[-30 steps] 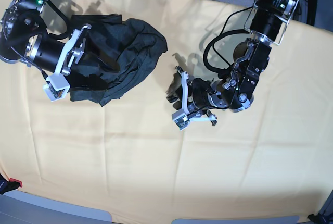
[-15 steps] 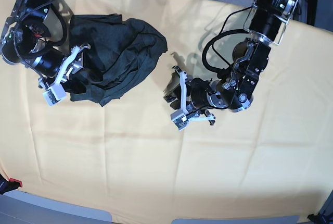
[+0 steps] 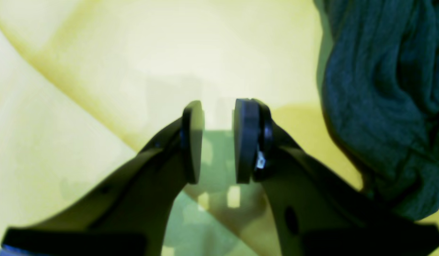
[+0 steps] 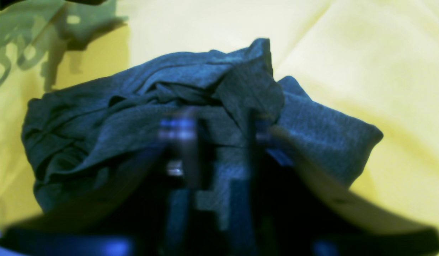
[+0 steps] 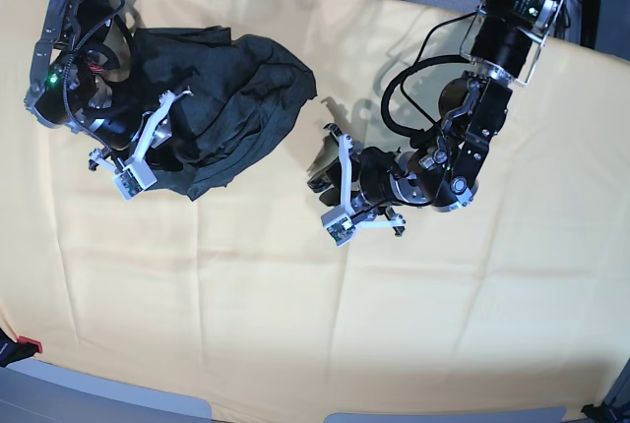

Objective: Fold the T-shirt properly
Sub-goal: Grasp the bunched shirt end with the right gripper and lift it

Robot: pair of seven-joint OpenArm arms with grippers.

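At ten o'clock your right gripper [image 5: 148, 143] hovers over the crumpled T-shirt [image 5: 236, 98], closing; left gripper [image 3: 217, 142] idles agape, empty.

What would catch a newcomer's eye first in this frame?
The dark T-shirt, bunched in a crumpled heap at the far left of the yellow cloth in the base view. The right gripper sits at its edge, fingers blurred over the fabric. The left gripper rests low over bare cloth near the middle, jaws slightly apart and empty.
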